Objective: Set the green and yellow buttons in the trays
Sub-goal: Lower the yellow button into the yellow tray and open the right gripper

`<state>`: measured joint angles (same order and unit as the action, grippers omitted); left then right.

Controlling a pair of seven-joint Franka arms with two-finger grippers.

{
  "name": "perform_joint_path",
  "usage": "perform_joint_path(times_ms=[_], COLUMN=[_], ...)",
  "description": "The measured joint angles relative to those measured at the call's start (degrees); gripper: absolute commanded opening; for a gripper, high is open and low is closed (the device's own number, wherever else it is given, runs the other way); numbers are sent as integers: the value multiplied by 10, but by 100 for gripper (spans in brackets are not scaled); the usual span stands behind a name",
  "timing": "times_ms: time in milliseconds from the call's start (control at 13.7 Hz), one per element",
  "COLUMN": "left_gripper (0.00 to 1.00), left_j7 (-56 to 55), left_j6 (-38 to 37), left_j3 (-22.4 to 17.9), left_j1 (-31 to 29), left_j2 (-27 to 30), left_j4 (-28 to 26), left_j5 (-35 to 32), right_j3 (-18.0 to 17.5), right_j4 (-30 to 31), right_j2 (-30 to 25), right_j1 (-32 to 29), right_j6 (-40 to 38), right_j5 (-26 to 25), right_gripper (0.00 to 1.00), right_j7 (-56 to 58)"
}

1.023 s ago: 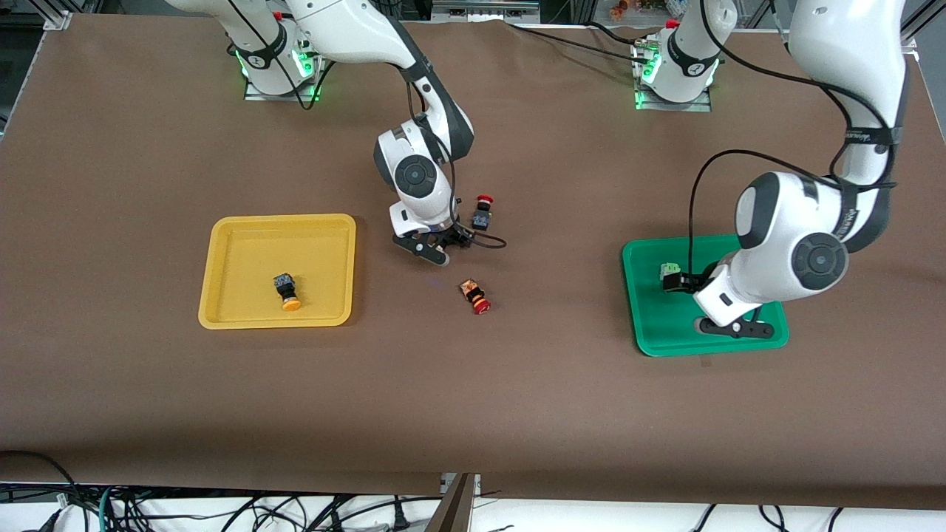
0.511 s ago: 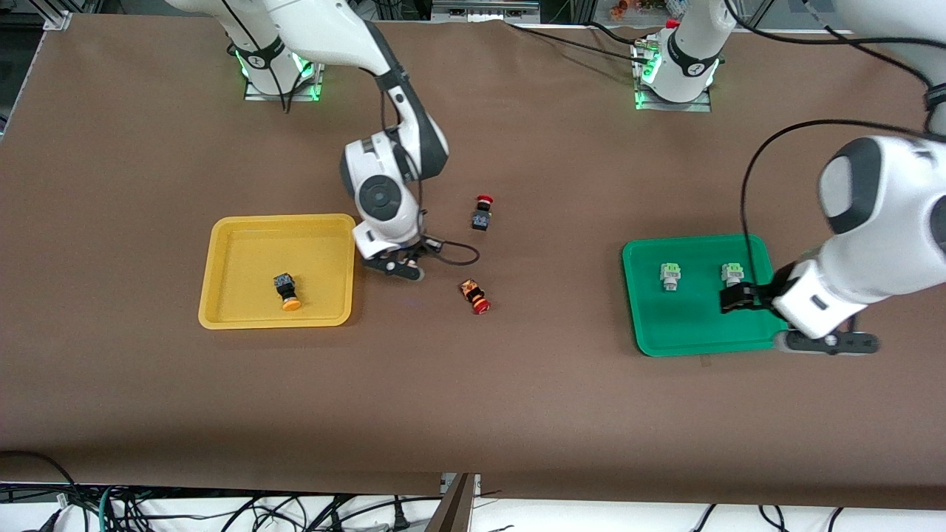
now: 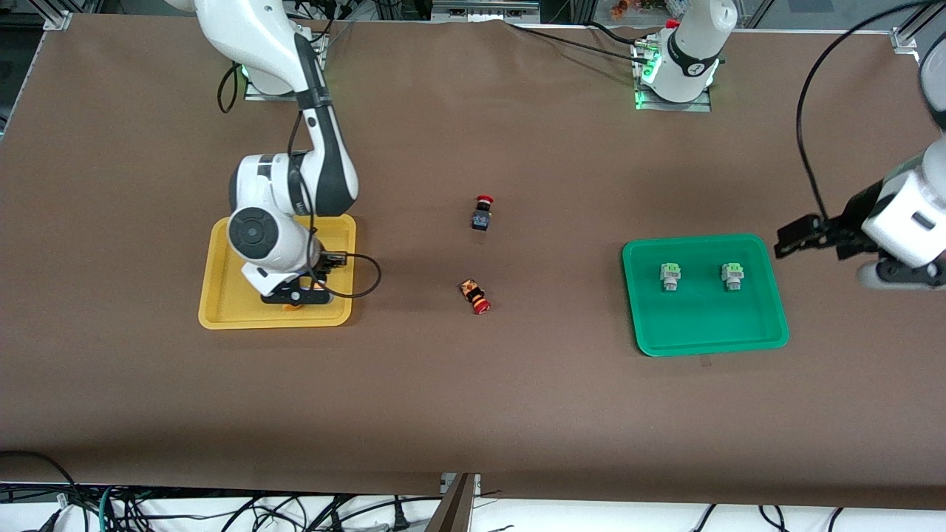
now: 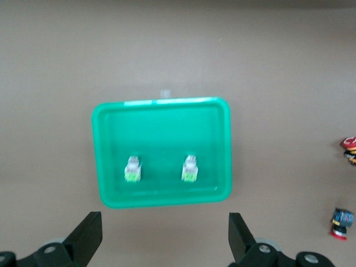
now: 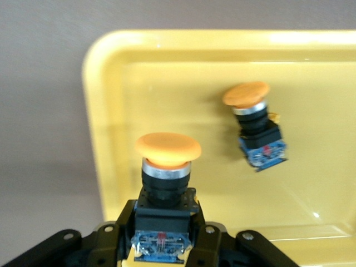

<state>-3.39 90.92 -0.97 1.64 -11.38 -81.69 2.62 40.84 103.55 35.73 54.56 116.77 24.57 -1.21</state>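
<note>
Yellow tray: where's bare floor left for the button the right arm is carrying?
In the yellow tray, the floor is bare between the held yellow button and the rim corner, and between both buttons. It is also bare around the lying yellow button. The right gripper has its jaws shut on its button over the tray.

- Our right arm reaches down from its base with the wrist bent low over the yellow tray (image 3: 222, 310), and our right gripper (image 5: 163, 245) has its fingers (image 5: 119, 222) clamped on the dark body of a yellow button (image 5: 167, 178), cap pointing away from the wrist.
- Our left arm is raised at its own end of the table, wrist tilted, and our left gripper (image 4: 165, 239) hangs in the air with jaws spread wide and nothing between them.
</note>
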Motion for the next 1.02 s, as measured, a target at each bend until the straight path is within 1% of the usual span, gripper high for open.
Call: perform_joint_path(times_ms=[73, 146, 219, 438, 511, 584, 658, 731, 877, 1023], left_gripper=[100, 100, 100, 100, 100, 100, 100, 100, 100, 100], left_j7=[0, 0, -2, -19, -20, -20, -20, -20, -20, -20], left_j6=[-17, -35, -49, -57, -55, -53, -50, -48, -43, -38], left_j3=[-10, -16, -18, -18, -18, -19, -20, -21, -20, -19], left_j1=[0, 0, 3, 21, 22, 22, 21, 21, 21, 22], left_j2=[13, 21, 27, 42, 45, 45, 45, 45, 44, 43], left_j4=[-13, -21, -27, -46, -53, -59, -63, -66, -68, -65], left_j5=[0, 0, 0, 0, 0, 0, 0, 0, 0, 0], right_j3=[1, 1, 1, 0, 0, 0, 0, 0, 3, 10], right_j4=[9, 17, 21, 21, 19, 15, 10, 3, -10, -17], right_j2=[1, 4, 8, 14, 14, 12, 10, 5, -17, -61], right_j1=[-3, -4, -4, -3, -3, -3, -2, 0, 5, 7], right_j6=[5, 10, 14, 18, 18, 18, 18, 18, 16, -1], right_j5=[2, 10, 24, 40, 41, 42, 43, 45, 45, 38], right_gripper=[56, 81, 85, 86, 88, 91, 99, 99, 99, 99], right_j7=[8, 12, 15, 17, 17, 17, 17, 17, 15, 13])
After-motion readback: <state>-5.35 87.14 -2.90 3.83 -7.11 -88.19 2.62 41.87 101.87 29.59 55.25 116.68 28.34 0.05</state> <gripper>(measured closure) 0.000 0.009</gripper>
